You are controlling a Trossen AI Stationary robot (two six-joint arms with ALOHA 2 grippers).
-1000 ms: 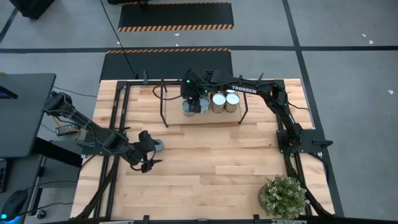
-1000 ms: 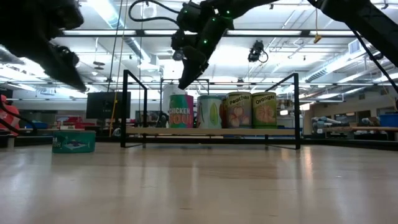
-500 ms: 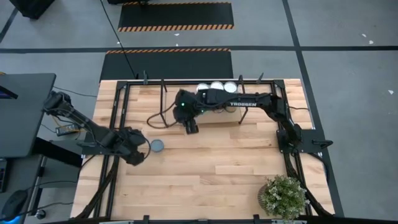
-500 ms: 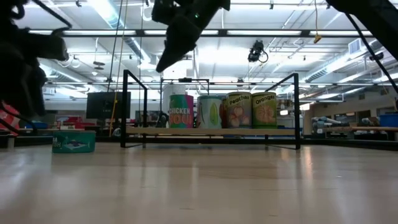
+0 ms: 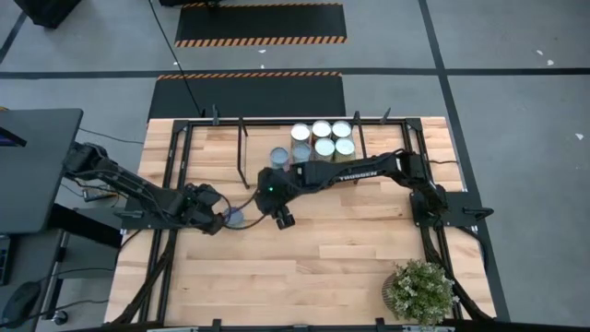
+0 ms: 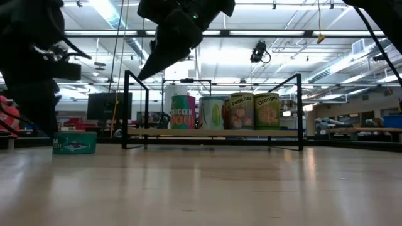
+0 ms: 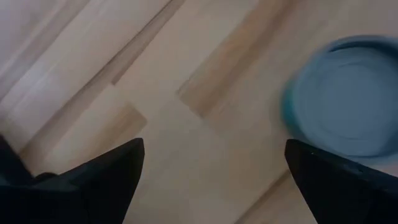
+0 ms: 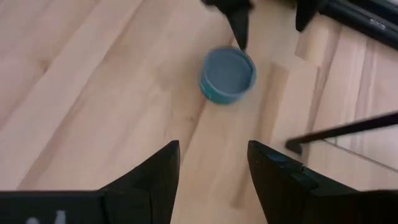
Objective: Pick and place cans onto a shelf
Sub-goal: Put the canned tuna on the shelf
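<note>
The last loose can (image 5: pixel 236 216), a low teal tin with a grey-blue top, is sitting flat on the counter (image 5: pixel 323 258) near its left edge, well apart from the shelf (image 5: pixel 277 177). In the right wrist view it (image 8: pixel 227 75) is lying just ahead of that arm's own tips, and in the left wrist view it (image 7: pixel 347 106) is filling the side of the picture. The other seven cans (image 5: pixel 320 141) are standing grouped on the shelf along the far edge, a tall one with a chicken label (image 6: pixel 183 113) at the left end of the row in the low view.

The left gripper (image 5: pixel 221 219) is now hanging right beside the tin, its jaws spread wide and holding nothing; half a second ago it was a little further towards the left edge. The right gripper (image 5: pixel 283 219), a second ago over the shelf beside the just-placed can, has swung out to the counter's middle, near the tin, with its jaws half open and empty too.

That suggests the seventh placement is finished and the final pick is beginning, with both arms converging on one tin, so a clash between them looks possible.
</note>
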